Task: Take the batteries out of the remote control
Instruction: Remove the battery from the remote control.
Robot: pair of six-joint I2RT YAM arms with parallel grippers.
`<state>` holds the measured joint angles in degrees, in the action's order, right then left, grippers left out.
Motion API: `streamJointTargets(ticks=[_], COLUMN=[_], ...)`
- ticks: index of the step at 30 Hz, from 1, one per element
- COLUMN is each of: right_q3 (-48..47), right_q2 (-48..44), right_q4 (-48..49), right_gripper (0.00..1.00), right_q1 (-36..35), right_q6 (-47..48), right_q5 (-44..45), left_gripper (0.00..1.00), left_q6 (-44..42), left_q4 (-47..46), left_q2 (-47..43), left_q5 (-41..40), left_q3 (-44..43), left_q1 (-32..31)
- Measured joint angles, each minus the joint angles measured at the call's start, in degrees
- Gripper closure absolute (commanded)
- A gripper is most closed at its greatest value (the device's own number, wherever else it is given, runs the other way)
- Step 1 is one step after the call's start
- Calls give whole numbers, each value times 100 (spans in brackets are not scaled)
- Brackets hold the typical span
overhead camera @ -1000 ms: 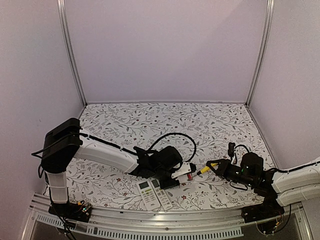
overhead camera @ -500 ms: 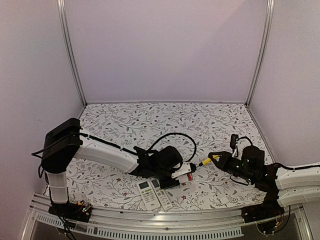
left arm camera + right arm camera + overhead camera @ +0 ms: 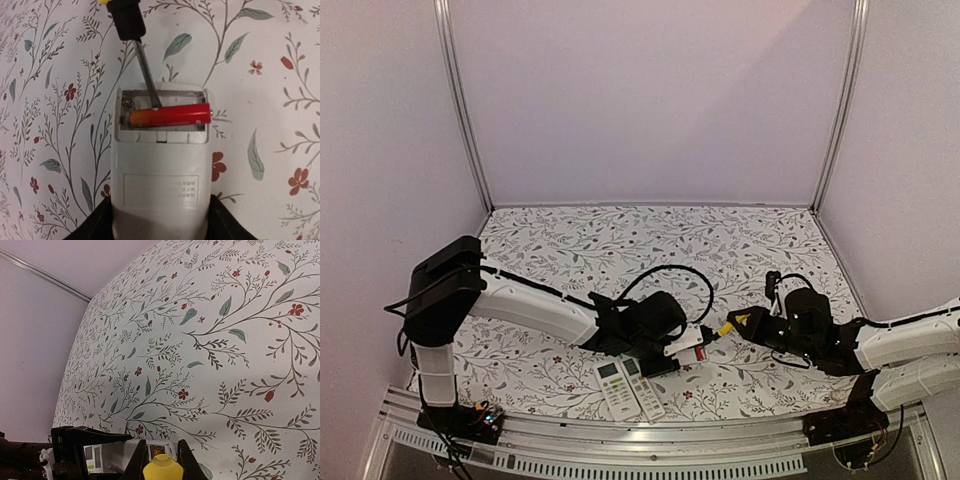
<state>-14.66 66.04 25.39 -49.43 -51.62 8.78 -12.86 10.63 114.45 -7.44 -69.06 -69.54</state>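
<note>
My left gripper is shut on a white remote control, held back side up with its battery bay open. One red-orange battery is tilted up out of the near slot, its right end over the bay's rim. The far slot holds no cell. The metal tip of the yellow-handled screwdriver rests in that far slot, against the battery's back. My right gripper is shut on the screwdriver's yellow handle, just right of the remote. In the top view the held remote and the screwdriver meet between the two grippers.
Two more remotes lie face up side by side near the front edge, just under my left gripper. The floral tabletop is walled at the back and both sides.
My right arm has moved a little away from the front edge, with the screwdriver tip still at the remote's open bay. The left arm and the remote have stayed still.
</note>
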Motion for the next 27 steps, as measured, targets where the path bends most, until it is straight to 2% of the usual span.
streamJointTargets(ticks=[12, 27], right_q3=[302, 299], right_q2=[118, -918], right_q4=[717, 520], right_gripper=[100, 100], right_q1=[37, 31], right_q6=[-389, -472], right_q5=[-400, -557], left_gripper=[65, 66], left_q6=[-44, -66], left_q4=[109, 118], left_q2=[46, 76], left_q5=[-81, -219], left_q3=[-98, -144], left_q1=[-2, -4])
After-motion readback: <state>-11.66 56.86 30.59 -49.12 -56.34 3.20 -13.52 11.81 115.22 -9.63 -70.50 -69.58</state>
